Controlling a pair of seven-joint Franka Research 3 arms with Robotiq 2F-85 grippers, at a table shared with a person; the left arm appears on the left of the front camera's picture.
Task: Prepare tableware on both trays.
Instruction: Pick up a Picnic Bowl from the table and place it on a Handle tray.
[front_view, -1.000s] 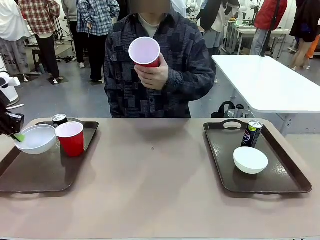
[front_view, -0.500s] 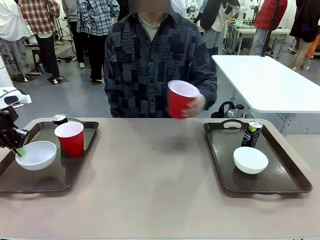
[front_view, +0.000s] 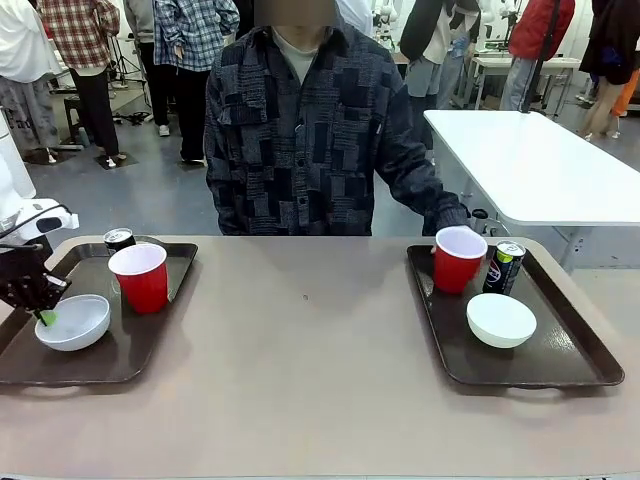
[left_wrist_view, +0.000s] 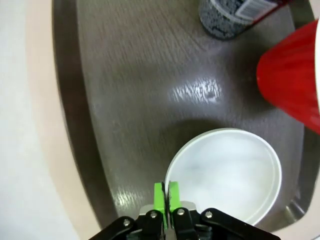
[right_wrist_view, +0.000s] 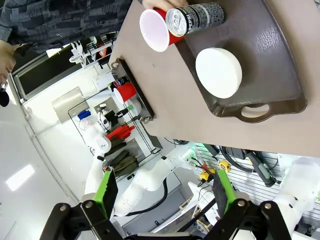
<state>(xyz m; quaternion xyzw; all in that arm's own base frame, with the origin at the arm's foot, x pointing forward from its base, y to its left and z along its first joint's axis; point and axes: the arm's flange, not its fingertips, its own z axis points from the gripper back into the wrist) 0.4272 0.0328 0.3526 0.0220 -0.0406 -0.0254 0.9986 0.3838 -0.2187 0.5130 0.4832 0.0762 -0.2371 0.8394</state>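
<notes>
Left gripper (left_wrist_view: 166, 192) pinching bowl (left_wrist_view: 225, 175) rim at lower left; right gripper (right_wrist_view: 165, 192) hanging wide apart; hand (front_view: 447, 215) placing cup (front_view: 458, 259) upper right.

Front faces person; left wrist close above bowl (left_wrist_view: 227, 175).

We lose the person's hand (front_view: 452, 222) behind the red cup (front_view: 459, 259) on the right tray (front_view: 580, 345), left tray (front_view: 30, 370) cut by the frame edge, black can (left_wrist_view: 235, 15) cropped at top in the left wrist view, can print (front_view: 496, 272) too small to read
</notes>
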